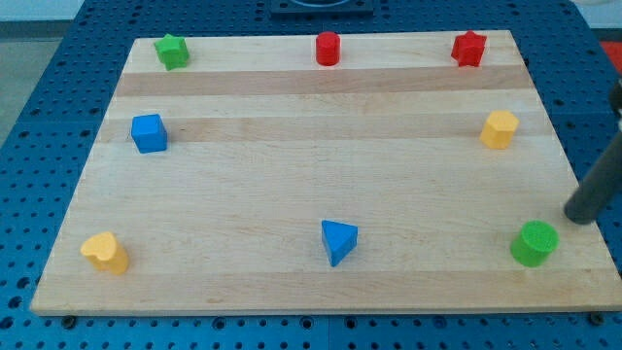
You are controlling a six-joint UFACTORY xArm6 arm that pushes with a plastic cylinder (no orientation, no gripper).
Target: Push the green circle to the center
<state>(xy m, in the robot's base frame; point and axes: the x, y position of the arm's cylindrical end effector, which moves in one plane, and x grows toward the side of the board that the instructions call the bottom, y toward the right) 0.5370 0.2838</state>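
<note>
The green circle (535, 243) stands near the bottom right corner of the wooden board (321, 175). My rod comes in from the view's right edge, and my tip (577, 216) rests on the board just up and to the right of the green circle, a small gap away from it.
A green star (172, 51), a red cylinder (328, 48) and a red star (468, 48) line the top edge. A blue cube (149, 133) is at left, a yellow hexagon (500, 128) at right, a yellow heart (105, 252) at bottom left, a blue triangle (338, 240) at bottom middle.
</note>
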